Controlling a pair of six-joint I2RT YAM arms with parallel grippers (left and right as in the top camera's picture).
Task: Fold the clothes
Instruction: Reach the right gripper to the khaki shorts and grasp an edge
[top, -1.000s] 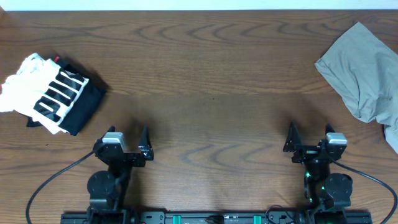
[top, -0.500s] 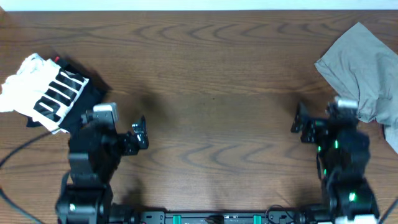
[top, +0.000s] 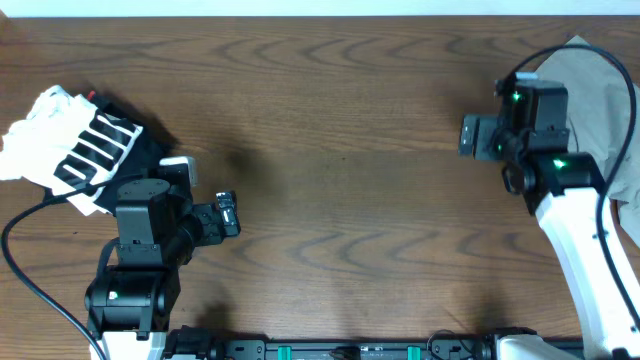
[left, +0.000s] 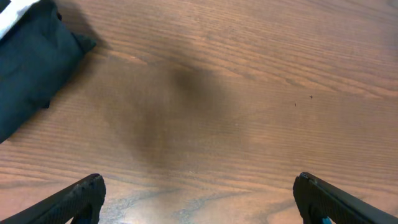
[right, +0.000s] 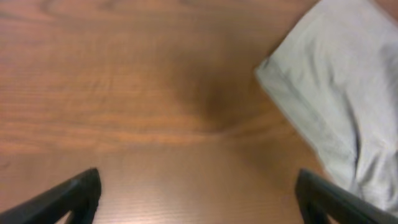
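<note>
Right gripper (right: 198, 198) spread wide, near clothes (right: 339, 87).

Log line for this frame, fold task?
left gripper: open, empty | right gripper: open, empty, beside khaki garment | khaki garment: wrinkled, ungrasped | fold: not started

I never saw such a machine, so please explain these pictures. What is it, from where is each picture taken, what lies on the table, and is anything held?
These are two robot arms at a wooden table, each with a two-finger gripper. One picture looks down from above and shows the left gripper and the right gripper. The other two come from wrist cameras; the black fingertips sit in their lower corners. A khaki garment lies at the right edge, a striped pile at the left. Both grippers are open and hold nothing.
</note>
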